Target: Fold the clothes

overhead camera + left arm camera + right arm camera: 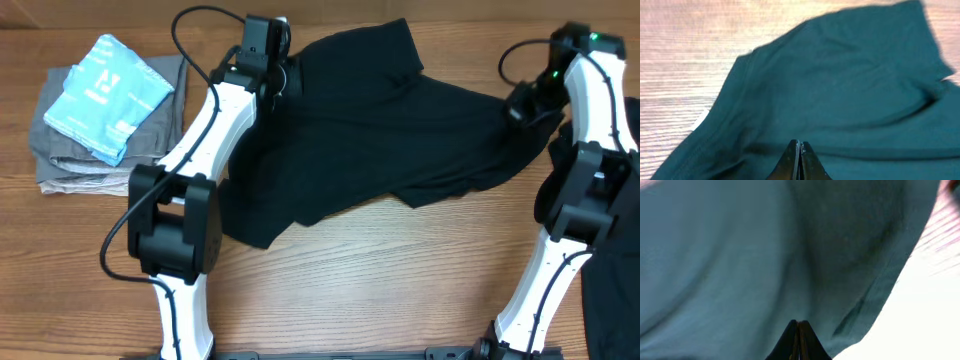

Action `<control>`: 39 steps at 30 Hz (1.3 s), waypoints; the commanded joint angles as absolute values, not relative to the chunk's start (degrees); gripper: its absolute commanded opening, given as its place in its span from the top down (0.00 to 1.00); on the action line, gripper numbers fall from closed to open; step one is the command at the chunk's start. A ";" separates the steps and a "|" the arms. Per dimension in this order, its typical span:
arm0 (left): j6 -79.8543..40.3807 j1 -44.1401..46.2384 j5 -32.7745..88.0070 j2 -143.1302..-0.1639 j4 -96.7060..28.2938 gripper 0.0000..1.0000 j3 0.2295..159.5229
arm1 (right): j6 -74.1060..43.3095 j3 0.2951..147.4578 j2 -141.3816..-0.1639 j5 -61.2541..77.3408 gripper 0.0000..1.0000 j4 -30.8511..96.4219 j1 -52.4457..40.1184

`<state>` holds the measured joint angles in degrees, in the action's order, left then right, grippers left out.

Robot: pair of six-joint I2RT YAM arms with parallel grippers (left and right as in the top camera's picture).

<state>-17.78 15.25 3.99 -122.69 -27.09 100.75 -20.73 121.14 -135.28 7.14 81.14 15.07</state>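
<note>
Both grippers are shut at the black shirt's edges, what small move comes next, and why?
Probably ease the left gripper and right gripper apart, if they do hold cloth: the black shirt lies wrinkled between them, its lower edge uneven, so it needs flattening.

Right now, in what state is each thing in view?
shirt: unfolded, rumpled, stretched between both end effectors.
left end effector: shut, seemingly pinching the shirt.
right end effector: shut, seemingly pinching the shirt.
blue plastic packet: lying on the grey pile.
grey pile: folded, stacked.
</note>
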 commanded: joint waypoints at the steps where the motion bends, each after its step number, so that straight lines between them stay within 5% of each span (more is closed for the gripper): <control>1: -16.25 15.03 1.30 -125.58 -27.18 0.96 100.49 | -21.23 112.09 -135.50 6.07 0.96 73.12 15.20; 10: -13.43 15.03 -0.16 -131.09 -28.32 0.96 100.44 | -21.32 100.68 -135.87 -0.08 0.96 58.63 15.86; 34: -16.71 15.03 -0.60 -135.66 -27.86 0.94 100.09 | -18.79 100.62 -148.00 -0.36 0.96 23.66 18.00; 39: -16.88 15.03 -0.60 -135.66 -27.09 0.93 99.83 | -16.08 102.67 -147.96 3.57 0.77 18.76 17.45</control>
<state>-15.81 15.25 0.16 -133.86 -27.20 100.75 -18.90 104.88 -140.44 4.03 17.67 17.34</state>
